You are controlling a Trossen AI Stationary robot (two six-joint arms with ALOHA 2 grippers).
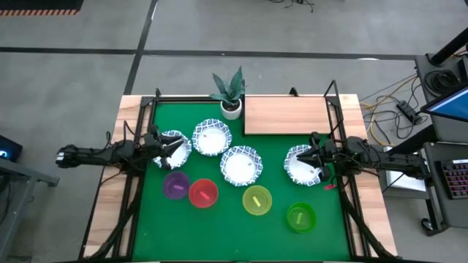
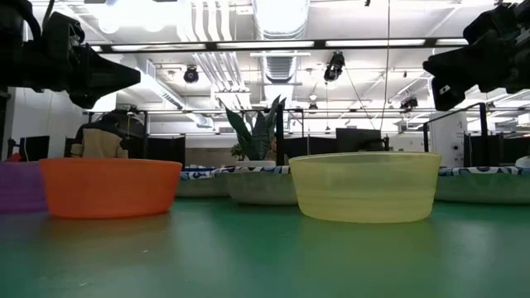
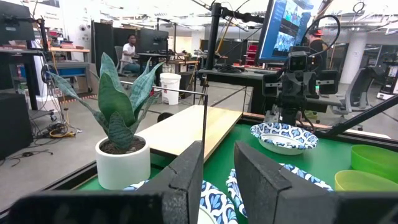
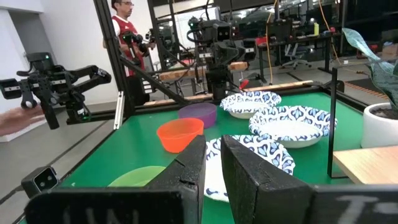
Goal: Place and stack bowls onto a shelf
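Observation:
Four white bowls with blue patterned rims (image 1: 212, 137) (image 1: 241, 165) (image 1: 172, 146) (image 1: 303, 162) rest on their bases on the green mat. In front of them stand the purple (image 1: 176, 185), red (image 1: 203, 193), yellow (image 1: 256, 200) and green (image 1: 300, 217) bowls. The pale wooden shelf (image 1: 289, 115) lies flat at the far right. My left gripper (image 1: 175, 148) (image 3: 217, 149) hovers level above the leftmost patterned bowl, open, nothing between its fingers. My right gripper (image 1: 307, 157) (image 4: 213, 140) hovers level above the rightmost patterned bowl, open by a narrow gap, holding nothing.
A white pot with a spiky plant (image 1: 231, 107) stands at the far edge, just left of the shelf. Black frame rails (image 1: 146, 124) (image 1: 338, 117) run along both sides of the mat. A person (image 4: 127, 31) stands beyond the table, and a hand (image 4: 18, 118) shows at its side.

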